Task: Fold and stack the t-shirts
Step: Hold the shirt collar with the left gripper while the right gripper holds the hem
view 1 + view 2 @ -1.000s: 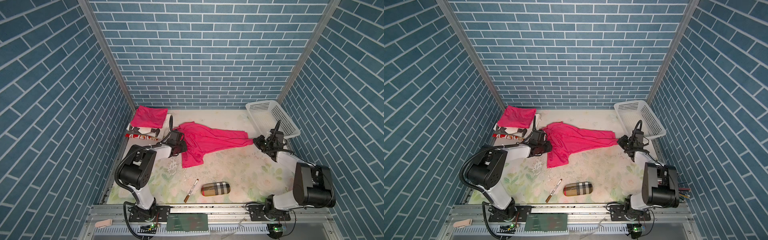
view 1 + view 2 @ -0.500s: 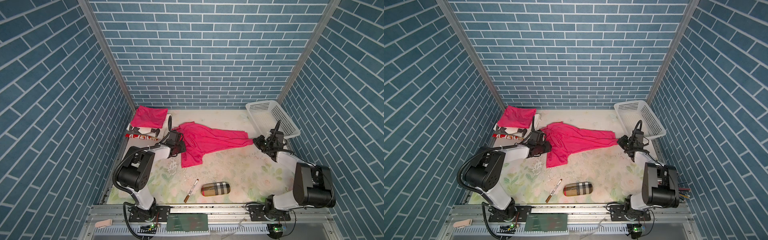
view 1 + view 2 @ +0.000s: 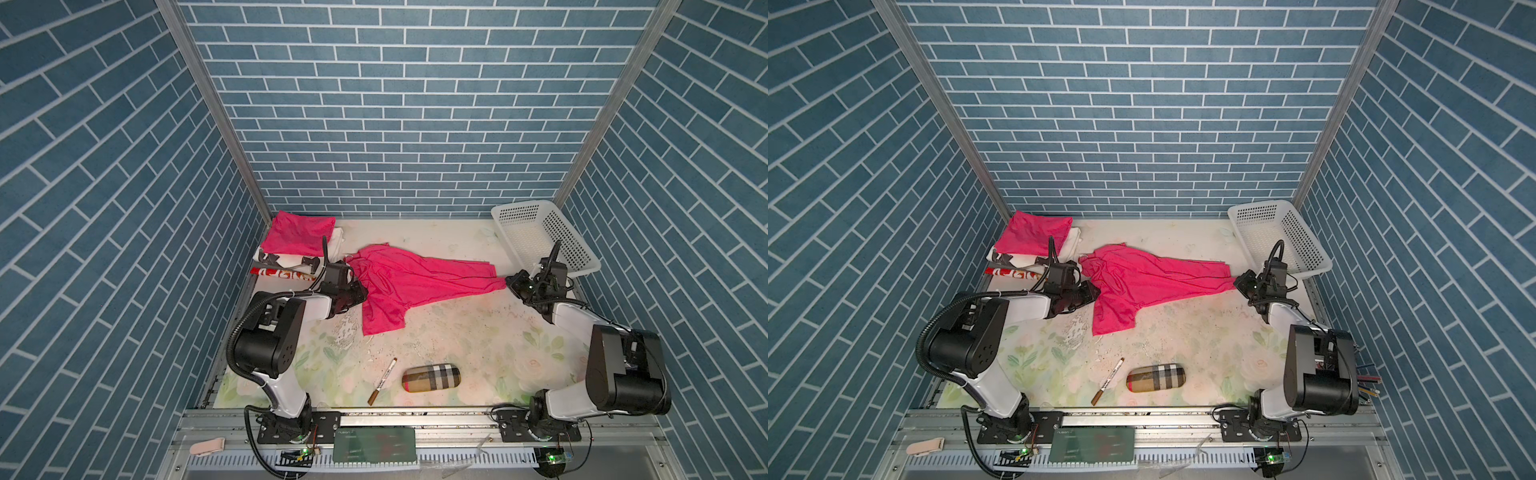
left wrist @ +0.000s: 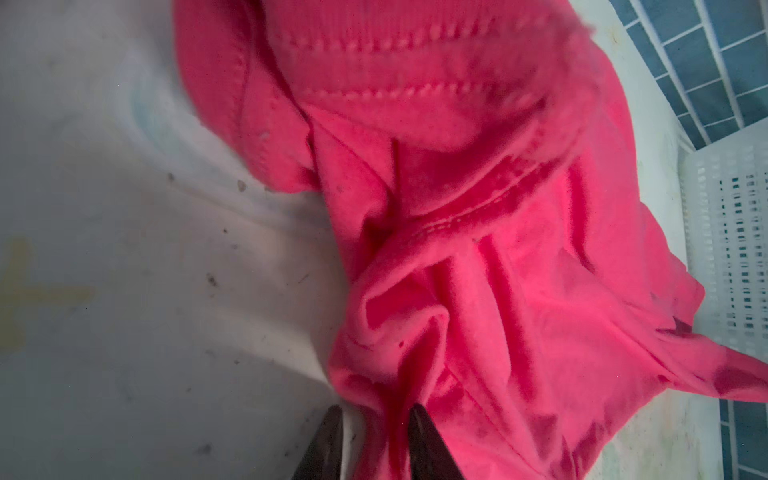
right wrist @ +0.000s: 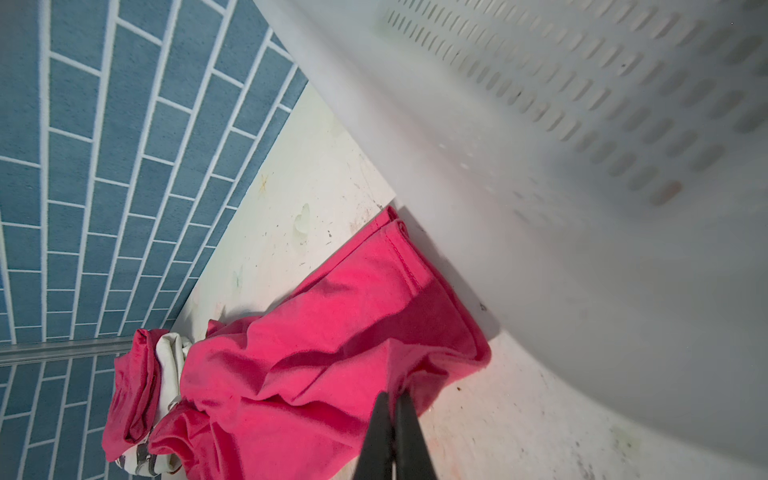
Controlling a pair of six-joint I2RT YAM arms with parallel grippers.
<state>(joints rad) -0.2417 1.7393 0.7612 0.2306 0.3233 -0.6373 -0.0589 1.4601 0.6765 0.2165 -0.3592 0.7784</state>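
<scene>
a: blue-brick walls box in a pale floral table (image 3: 457, 332). where's the unfolded t-shirt (image 3: 415, 278)?

b: upper middle in both top views. it stretches from the left pincer (image 3: 358, 291) at its bunched left edge to the right pincer (image 3: 509, 283) at its narrow right tip. a folded t-shirt (image 3: 299, 232) sits upper left on white printed cloth (image 3: 286, 266).

a: and the pincers?

b: the right wrist view has the right one pressed together on a hem corner, just beside the white basket (image 5: 582, 124). in the left wrist view the left fingertips (image 4: 419, 428) stand slightly apart. a fold of cloth lies between them, and a sliver of table shows beside one.

a: anything hard to read?

b: from above, the left arm's own wrist covers its fingertips. the shirt's bunched end is too crumpled to sort out, and close up the fabric blurs. only the top views catch the plaid case (image 3: 430, 377) and brown marker (image 3: 382, 380), lower middle, well apart from the shirt.
</scene>
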